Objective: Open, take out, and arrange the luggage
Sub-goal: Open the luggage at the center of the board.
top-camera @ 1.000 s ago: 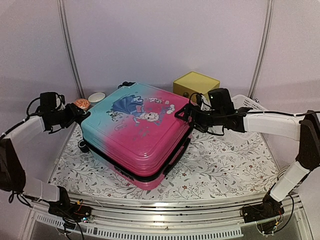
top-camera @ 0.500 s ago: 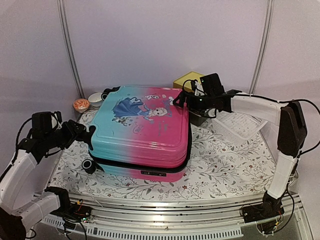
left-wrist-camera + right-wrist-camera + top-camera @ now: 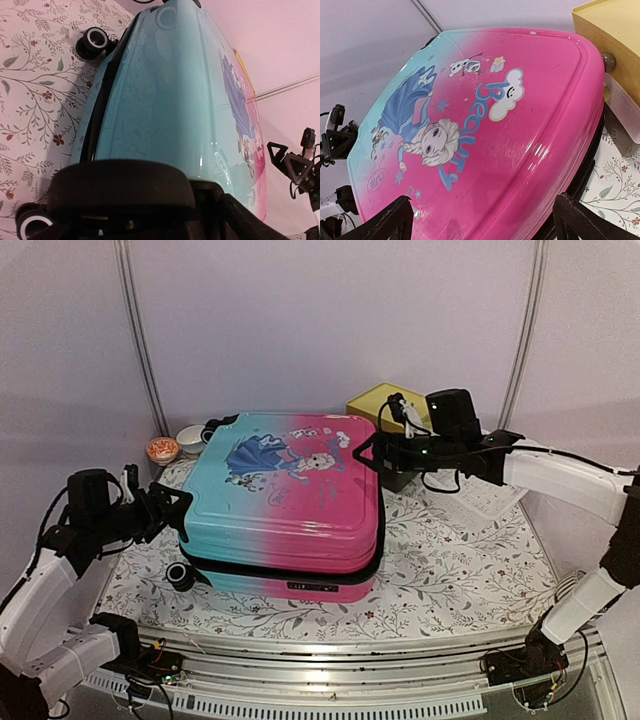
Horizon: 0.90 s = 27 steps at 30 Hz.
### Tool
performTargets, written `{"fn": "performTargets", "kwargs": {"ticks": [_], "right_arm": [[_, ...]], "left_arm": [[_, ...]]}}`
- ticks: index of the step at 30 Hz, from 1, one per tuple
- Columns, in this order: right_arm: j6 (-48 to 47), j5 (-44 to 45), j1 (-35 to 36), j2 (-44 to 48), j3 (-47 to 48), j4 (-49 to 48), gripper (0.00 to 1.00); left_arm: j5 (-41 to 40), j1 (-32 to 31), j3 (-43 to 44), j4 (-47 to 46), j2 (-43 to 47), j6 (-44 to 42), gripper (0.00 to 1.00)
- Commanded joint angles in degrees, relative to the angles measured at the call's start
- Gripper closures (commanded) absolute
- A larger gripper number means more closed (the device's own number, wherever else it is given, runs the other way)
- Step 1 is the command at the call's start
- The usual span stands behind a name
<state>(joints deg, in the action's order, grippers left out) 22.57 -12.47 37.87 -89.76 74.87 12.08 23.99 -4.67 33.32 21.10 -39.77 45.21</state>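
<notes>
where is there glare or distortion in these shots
top external: white glare along the metal front rail; left wrist: streak highlights on the glossy turquoise-to-pink hard-shell suitcase, its shell stretched by closeness; right wrist: glints low on its pink half, print sharp

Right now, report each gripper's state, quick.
Left gripper: open, holding nothing, by the turquoise end of the luggage.
Right gripper: open wide, holding nothing, at the pink far corner of the luggage.

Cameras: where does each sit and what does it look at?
Top external: high behind, looking down at the luggage; left arm, right arm show.
Left wrist: on its arm, facing the turquoise end; left fingers at bottom.
Right wrist: on its arm, facing the pink end; right fingers in bottom corners.
Shared: all see the luggage.
</notes>
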Motion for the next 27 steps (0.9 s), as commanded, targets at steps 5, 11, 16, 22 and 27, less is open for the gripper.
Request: {"fn": "performTargets", "kwargs": {"ticks": [5,11,16,22,27], "right_arm": [[-5.5,-2.5,0.3,13.6,-16.8,-7.7,0.01],[-5.3,-6.9,0.4,20.8,-25.3,-14.9,0.01],[-5.3,-9.1,0.4,22.5,-28.7,-16.6,0.01],[-5.3,-5.3,0.4,25.6,-31.2,-17.0,0.01],[-5.8,1.8,0.4,31.1,-34.9,-18.5,0.01]], "left_arm": [[8.2,-1.0,-3.0,-7.4,3.2,6.6,0.25],[10.1,-1.0,-5.3,-13.8,5.3,12.0,0.44],[10.5,-1.0,-7.6,-21.5,6.5,18.2,0.52],[6.3,-1.0,-2.7,-21.7,6.9,18.6,0.53],[6.5,-1.1,-0.5,-25.5,4.5,22.2,0.56]]}}
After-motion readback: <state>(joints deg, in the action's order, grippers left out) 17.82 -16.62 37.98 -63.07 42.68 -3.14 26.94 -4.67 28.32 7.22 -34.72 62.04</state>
